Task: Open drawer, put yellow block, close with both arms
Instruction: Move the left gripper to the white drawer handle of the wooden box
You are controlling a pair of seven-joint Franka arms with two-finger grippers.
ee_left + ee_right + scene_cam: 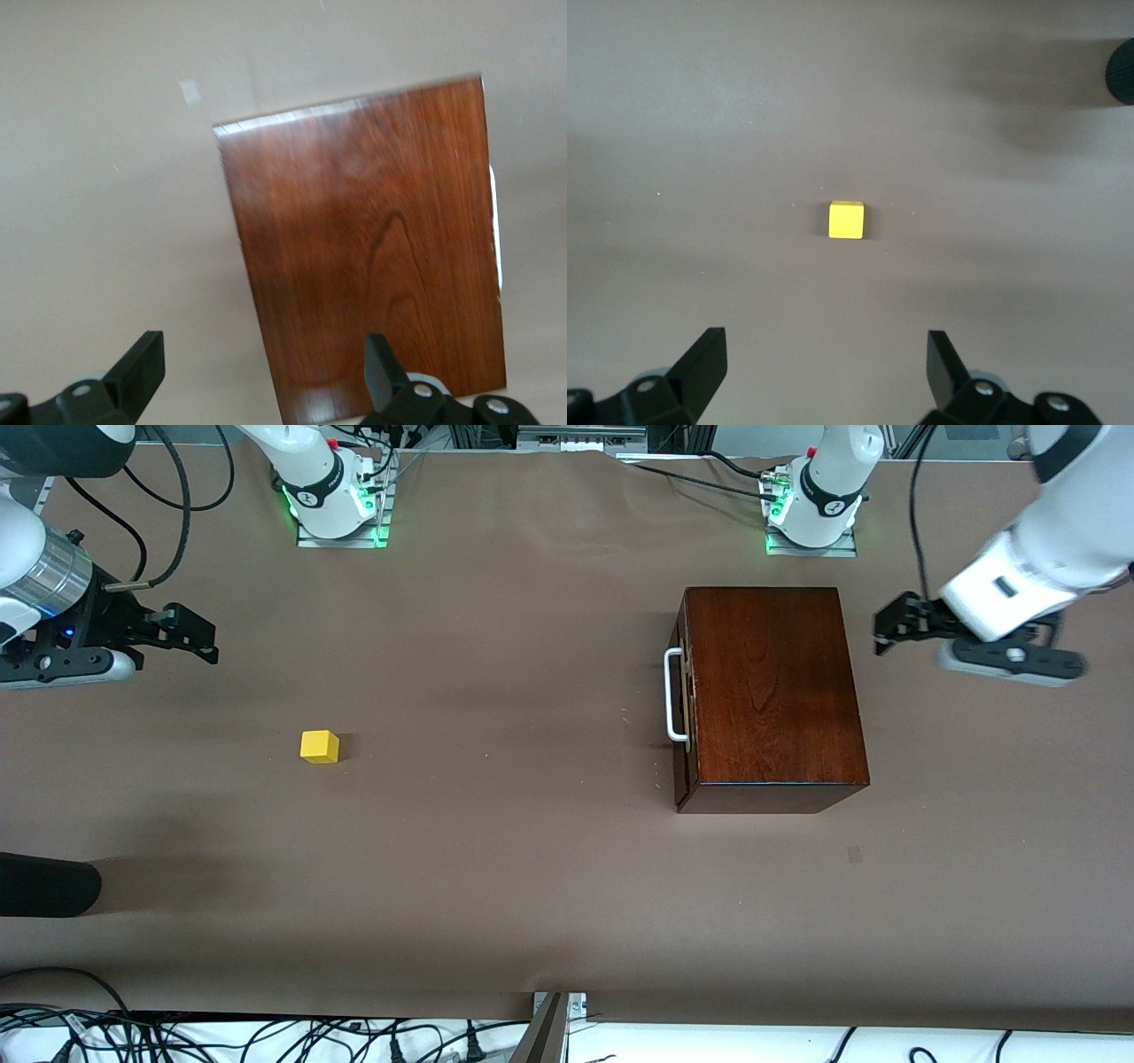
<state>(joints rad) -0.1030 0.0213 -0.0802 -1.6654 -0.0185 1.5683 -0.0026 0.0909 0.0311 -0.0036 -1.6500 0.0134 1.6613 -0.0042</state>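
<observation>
The wooden box point(772, 691) is seen in the middle right of the front view. Its drawer point(683, 700) is shut tight, and the dark top and the white handle point(673, 695) are shown. The handle is turned toward the right arm's end of the table, where the yellow block point(320, 746) is found, in the middle left of the frame and well apart from the box. The block is left sitting flat on the bare table point(496, 868), so it can be picked up easily.

The right gripper point(197, 634) is held up at the upper left edge, with its jaws spread wide and nothing in them. In the right wrist view the block point(846, 220) is framed between the fingers point(700, 363), so a grab is probably planned.

The left gripper point(890, 627) is just beside the box's back end, at the upper right. Its jaws are spread wide too and are empty. It is likely moving in to steady the box.
</observation>
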